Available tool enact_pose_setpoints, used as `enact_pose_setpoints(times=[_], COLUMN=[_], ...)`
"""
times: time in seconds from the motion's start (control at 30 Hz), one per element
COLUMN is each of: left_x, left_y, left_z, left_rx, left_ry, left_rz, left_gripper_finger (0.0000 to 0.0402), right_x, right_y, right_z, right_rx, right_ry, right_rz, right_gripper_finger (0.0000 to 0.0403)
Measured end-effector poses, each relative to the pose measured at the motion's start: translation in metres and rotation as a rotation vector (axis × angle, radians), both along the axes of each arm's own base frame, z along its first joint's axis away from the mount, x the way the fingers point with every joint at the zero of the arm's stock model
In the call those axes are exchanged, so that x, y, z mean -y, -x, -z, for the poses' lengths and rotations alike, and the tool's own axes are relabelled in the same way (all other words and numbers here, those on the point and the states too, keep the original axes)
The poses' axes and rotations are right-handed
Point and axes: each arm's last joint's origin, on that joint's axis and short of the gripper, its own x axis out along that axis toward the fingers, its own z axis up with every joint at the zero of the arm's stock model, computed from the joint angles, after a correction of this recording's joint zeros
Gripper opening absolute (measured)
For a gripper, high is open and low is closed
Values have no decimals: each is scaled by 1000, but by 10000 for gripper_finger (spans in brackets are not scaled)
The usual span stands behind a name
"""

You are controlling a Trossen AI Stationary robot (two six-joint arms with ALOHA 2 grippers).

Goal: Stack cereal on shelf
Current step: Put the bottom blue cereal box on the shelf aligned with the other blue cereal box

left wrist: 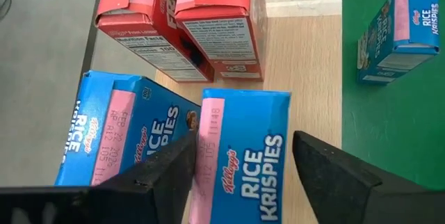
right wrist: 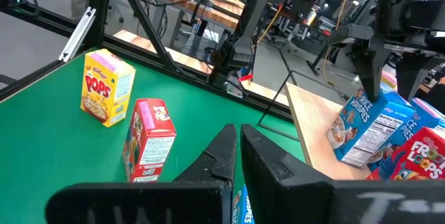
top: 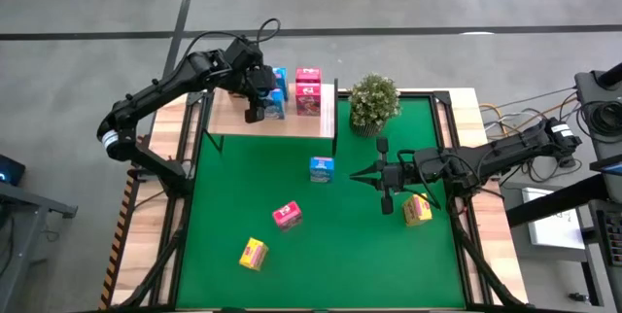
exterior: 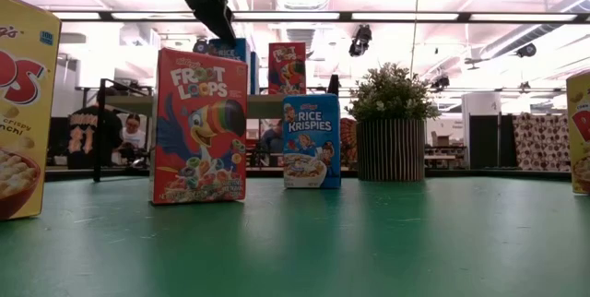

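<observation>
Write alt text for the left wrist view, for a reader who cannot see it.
The left gripper has its dark fingers spread either side of a blue Rice Krispies box on the wooden shelf. A second blue box and two red boxes stand beside it; another blue box lies on the green mat.

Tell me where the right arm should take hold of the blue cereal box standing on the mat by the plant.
Probably come from above and close the right tool across the narrow sides of the blue Rice Krispies box near its top. It stands upright and alone on the green mat, with clear space around it, and its broad printed faces look too wide.
</observation>
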Motion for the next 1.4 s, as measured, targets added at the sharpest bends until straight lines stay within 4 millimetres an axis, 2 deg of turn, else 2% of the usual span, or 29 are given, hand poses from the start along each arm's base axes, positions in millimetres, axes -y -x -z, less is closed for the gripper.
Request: enact_pose_setpoints(times=[0.17,0.4,0.57,0.67,0.8,0.9,1.17,1.4], left_x=[4,16,35,40,45,46,39,36], left_y=[5,18,38,50,64,67,64,57], left_z=[-8,-32,-41,-41,-30,-14,30,43], left_rx=[15,98,109,86,46,50,25,47], left_ry=[-24,-36,-36,-96,-157,-170,-285,-277], left_rz=[14,-17,-12,-75,-163,-172,-273,-275], left_gripper_finger=[236,237,232,231,225,203,98,19], right_x=[0,0,0,0,0,0,0,0], right_y=[0,0,0,0,0,0,0,0], right_z=[0,0,0,0,0,0,0,0], right_rx=[0,0,0,0,0,0,0,1], right_ry=[0,-4,-7,-8,-9,-9,-9,-8], right_rz=[0,1,2,9,11,10,10,10], right_gripper_finger=[12,12,12,12,12,12,12,12])
